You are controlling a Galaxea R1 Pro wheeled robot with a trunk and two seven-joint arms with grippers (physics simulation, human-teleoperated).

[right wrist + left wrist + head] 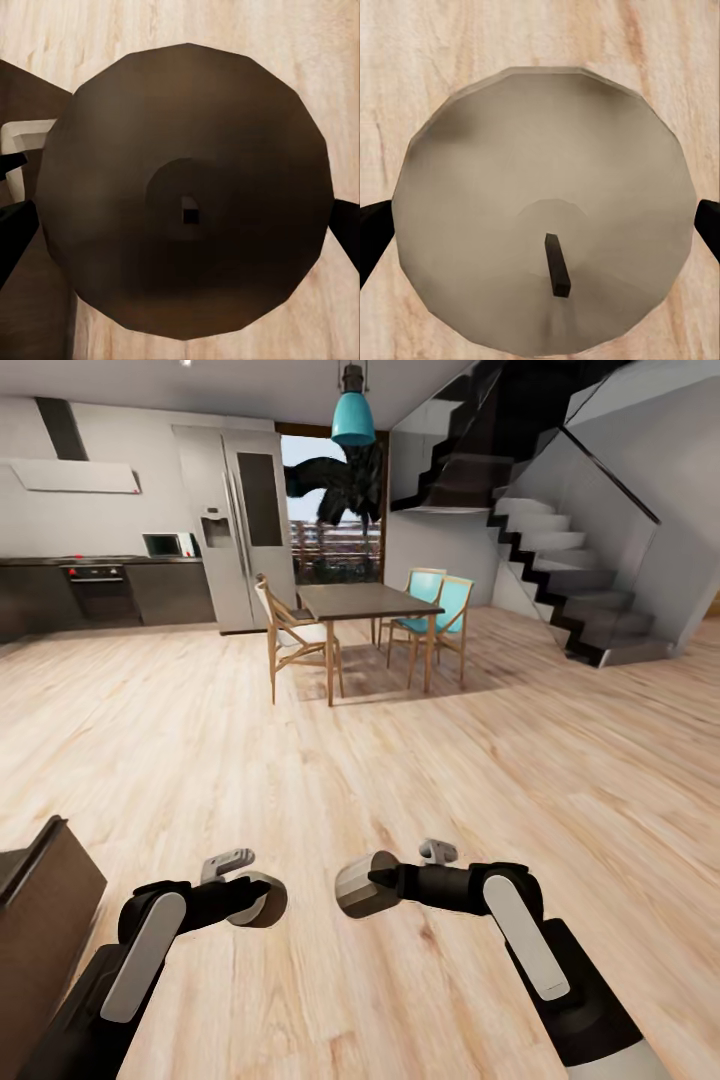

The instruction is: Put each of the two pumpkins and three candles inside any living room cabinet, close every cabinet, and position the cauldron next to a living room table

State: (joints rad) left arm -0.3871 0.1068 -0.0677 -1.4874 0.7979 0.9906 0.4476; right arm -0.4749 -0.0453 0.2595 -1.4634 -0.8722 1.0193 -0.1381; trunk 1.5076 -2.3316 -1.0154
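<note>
- Two candles, one per gripper: left candle (pixel 262 900) at 7 o'clock in head view, pinched by my left gripper (pixel 258 901); wick end fills left wrist cam (pixel 544 206).
- Right candle (pixel 364 885) at 6 o'clock, my right gripper (pixel 372 884) clamped on it.
- Cabinet (pixel 45 905) corner at 8 o'clock, nr left arm.
- Wood floor (pixel 400 760) underneath; dining table (pixel 365 600) w/ chairs at 12, well apart.

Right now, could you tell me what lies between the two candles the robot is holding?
Nothing but bare wood floor. In the head view, the left gripper's candle and the right gripper's candle hang side by side over the boards, apart.
</note>
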